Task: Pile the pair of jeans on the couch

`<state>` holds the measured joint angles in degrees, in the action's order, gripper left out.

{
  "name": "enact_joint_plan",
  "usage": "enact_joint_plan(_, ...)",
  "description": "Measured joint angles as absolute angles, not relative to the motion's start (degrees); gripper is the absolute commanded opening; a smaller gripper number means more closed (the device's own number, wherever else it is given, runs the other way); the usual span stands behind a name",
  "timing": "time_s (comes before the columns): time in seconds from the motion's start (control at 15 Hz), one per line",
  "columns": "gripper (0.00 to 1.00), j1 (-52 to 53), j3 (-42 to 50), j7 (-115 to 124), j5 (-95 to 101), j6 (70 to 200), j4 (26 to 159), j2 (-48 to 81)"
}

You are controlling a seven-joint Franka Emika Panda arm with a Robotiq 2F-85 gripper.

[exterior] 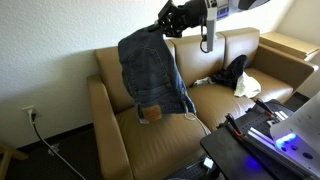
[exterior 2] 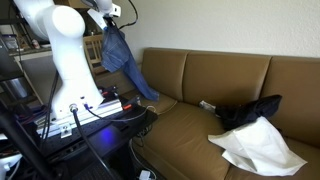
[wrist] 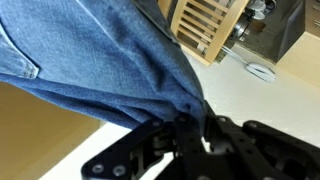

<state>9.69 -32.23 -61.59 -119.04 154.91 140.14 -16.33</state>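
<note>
Up close on the wrist cam, the claw [wrist: 190, 125] is clamped tight on a bunched fold of the jeans [wrist: 100, 50]. The denim spills away from the black fingers [wrist: 150, 145] (no gap between them that I can see). A slatted wooden rack [wrist: 205, 25] peeks out behind the fabric.

Pulling back, in both exterior views the jeans hang from the raised claw [exterior: 172, 22], in the air over the armrest end of the couch [exterior: 225, 100]. The tan patch [exterior: 150, 113] is down at the low end. I honestly can't tell if that end touches the seat cushion. Farther along the seat, a black garment [exterior: 232, 70] and a white cloth [exterior: 247, 87] lie touching each other, well apart from the jeans. Way back on the wall beside the couch there's an outlet [exterior: 30, 115].
</note>
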Motion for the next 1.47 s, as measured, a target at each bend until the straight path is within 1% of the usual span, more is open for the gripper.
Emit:
enact_joint_plan(0.27,0.04,10.3,-32.2,-57.1,-115.0,155.5,141.8,-14.9)
enact_joint_plan(0.4,0.04,9.1,-32.4,-64.4,-119.4,155.6,142.4,-12.2)
enact_joint_plan(0.8,0.04,0.3,-35.9,-90.9,-134.4,152.5,139.2,-6.3)
enact_joint_plan(0.87,0.17,-0.9,-36.7,-95.1,-136.1,152.1,138.4,-5.4)
enact_joint_plan(1.07,0.17,-2.8,-38.1,-103.3,-139.1,151.8,137.3,-3.0)
enact_joint_plan(1.13,0.04,-2.9,-38.2,-103.7,-139.1,151.8,137.1,-2.6)
enact_joint_plan(1.33,0.04,-3.0,-38.0,-104.5,-139.3,151.7,137.3,-2.3)
enact_joint_plan(1.47,0.04,-3.8,-36.8,-110.9,-142.8,149.4,137.2,-1.4)
